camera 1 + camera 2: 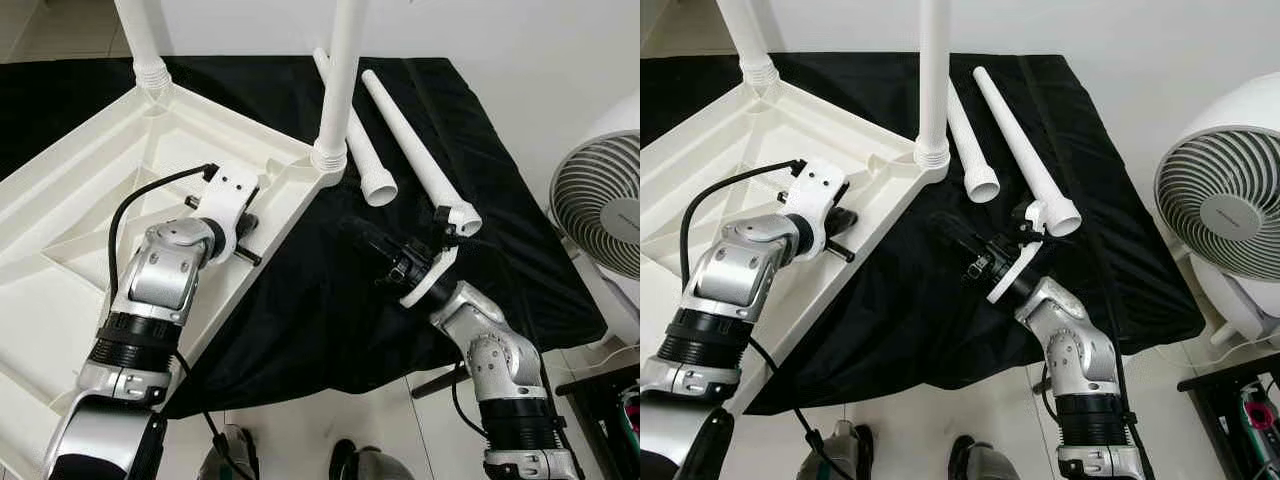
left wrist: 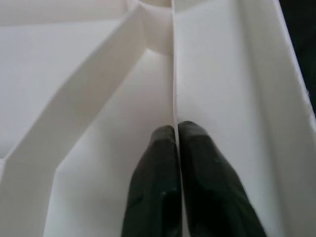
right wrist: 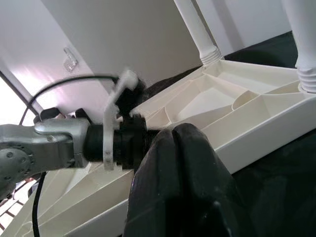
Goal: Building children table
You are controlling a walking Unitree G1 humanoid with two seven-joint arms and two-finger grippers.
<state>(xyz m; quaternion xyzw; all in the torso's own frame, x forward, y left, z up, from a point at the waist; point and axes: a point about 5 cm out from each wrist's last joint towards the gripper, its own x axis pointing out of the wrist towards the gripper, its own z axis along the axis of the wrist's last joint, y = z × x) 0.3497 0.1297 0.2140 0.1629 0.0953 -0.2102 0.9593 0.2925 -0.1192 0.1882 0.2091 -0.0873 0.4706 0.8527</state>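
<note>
**Rib pinched, two legs waiting**

My left gripper (image 2: pixel 176 131) had its fingers closed on a thin rib of the upturned tabletop (image 1: pixel 60 230). My right gripper (image 1: pixel 945 228) hung pressed together, empty, over the black cloth (image 1: pixel 330 310). Two legs (image 1: pixel 338 80) stood screwed in; two loose legs (image 1: pixel 418 150) lay at one o'clock. I judged them light, stiff and slippery, best gripped near the collar.
</note>
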